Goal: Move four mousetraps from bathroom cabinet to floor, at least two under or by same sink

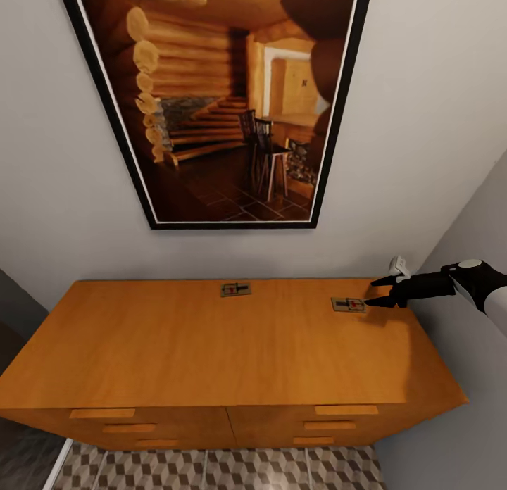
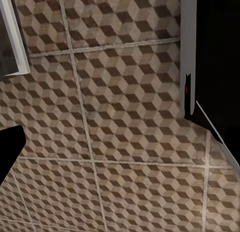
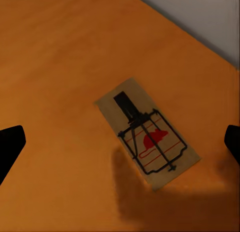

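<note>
Two mousetraps lie on the flat top of the orange-brown cabinet (image 1: 211, 349): one (image 1: 236, 289) near the back middle, the other (image 1: 348, 305) at the back right. My right gripper (image 1: 379, 291) hovers open just right of that second mousetrap (image 3: 147, 134), which lies between its dark fingertips (image 3: 10, 147) in the right wrist view, untouched. My left gripper (image 2: 120, 147) hangs open over the cube-patterned bathroom floor (image 2: 125, 92), holding nothing. No other mousetraps or sink are in view.
A large framed picture (image 1: 218, 103) of a log-cabin interior hangs on the wall behind the cabinet. A grey side wall (image 1: 472, 215) stands close on the right. Patterned floor tiles (image 1: 211, 469) run along the drawer fronts. A white-edged panel (image 2: 12, 37) crosses the left wrist view.
</note>
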{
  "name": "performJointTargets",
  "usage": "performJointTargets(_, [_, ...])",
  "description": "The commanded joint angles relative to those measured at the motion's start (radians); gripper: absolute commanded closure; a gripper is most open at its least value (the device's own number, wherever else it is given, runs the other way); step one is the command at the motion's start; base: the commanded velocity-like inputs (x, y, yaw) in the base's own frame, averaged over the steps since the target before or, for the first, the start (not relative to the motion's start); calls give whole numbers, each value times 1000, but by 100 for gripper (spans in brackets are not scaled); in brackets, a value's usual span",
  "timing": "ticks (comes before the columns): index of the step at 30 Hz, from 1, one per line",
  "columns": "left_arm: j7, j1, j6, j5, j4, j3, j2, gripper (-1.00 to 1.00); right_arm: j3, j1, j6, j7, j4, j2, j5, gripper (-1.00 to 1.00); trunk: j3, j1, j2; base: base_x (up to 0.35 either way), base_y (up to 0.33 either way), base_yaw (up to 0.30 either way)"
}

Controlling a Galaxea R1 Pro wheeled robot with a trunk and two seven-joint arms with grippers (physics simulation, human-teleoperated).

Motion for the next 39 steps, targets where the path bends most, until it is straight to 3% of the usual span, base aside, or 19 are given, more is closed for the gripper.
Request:
performJointTargets(1, [1,-2,-7,7,4,-9,0,-100,2,-1,-10,2,0,0,1,-100,-3,1,-2,152,-28,0])
performJointTargets(26, [1,-2,-7,8,4,-9,0,-100,3,-1,-10,1,0,0,1,-100,-12,1,-2,23,-4,0])
performJointTargets(39, [1,-2,-7,8,4,-9,0,-100,3,-1,-10,1,0,0,1,-100,-30,1,-2,0,0,0])
